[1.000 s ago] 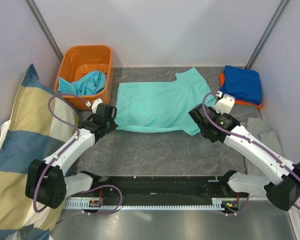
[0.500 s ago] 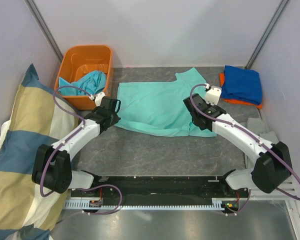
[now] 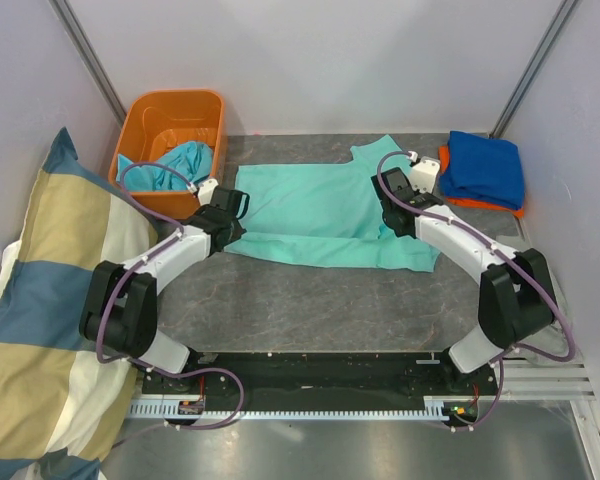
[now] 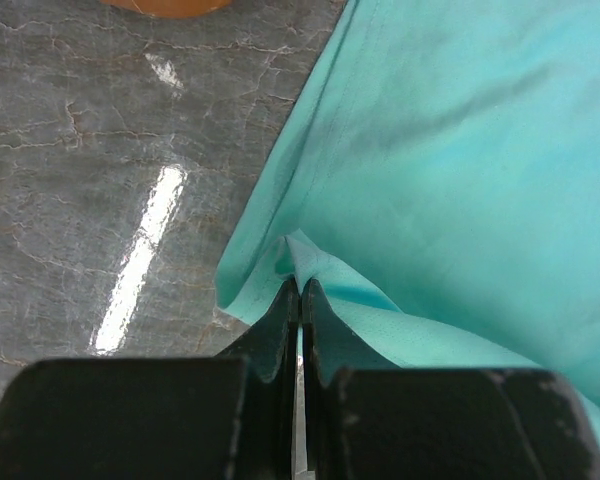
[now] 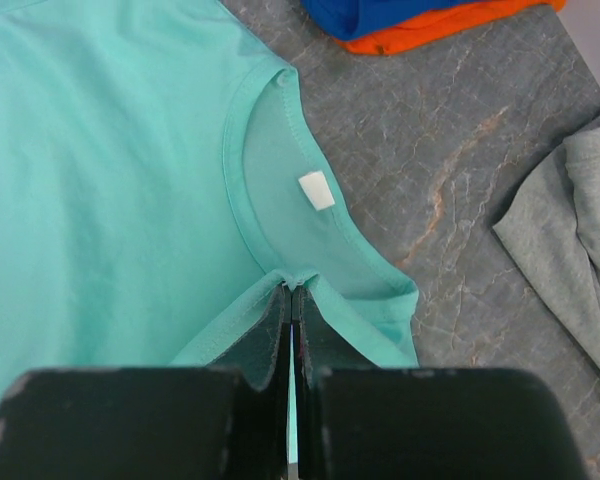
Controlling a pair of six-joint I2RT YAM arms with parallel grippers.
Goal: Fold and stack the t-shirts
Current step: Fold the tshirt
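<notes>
A mint-teal t-shirt (image 3: 320, 205) lies spread on the table, its near part folded over towards the back. My left gripper (image 3: 234, 208) is shut on its bottom hem corner (image 4: 298, 262). My right gripper (image 3: 388, 196) is shut on the shirt's near shoulder. A folded royal blue t-shirt (image 3: 485, 168) lies on an orange one (image 3: 480, 204) at the back right; both show in the right wrist view (image 5: 420, 20). A turquoise t-shirt (image 3: 175, 163) sits in the orange basket (image 3: 170, 105).
A grey cloth (image 3: 525, 262) lies at the right edge, and shows in the right wrist view (image 5: 570, 220). A big striped pillow (image 3: 40, 300) leans at the left. Walls close the back and both sides.
Both grippers have moved away from the arm bases towards the back of the table, carrying the shirt's near edge over the rest of it. The visible shirt area has grown shallower.
</notes>
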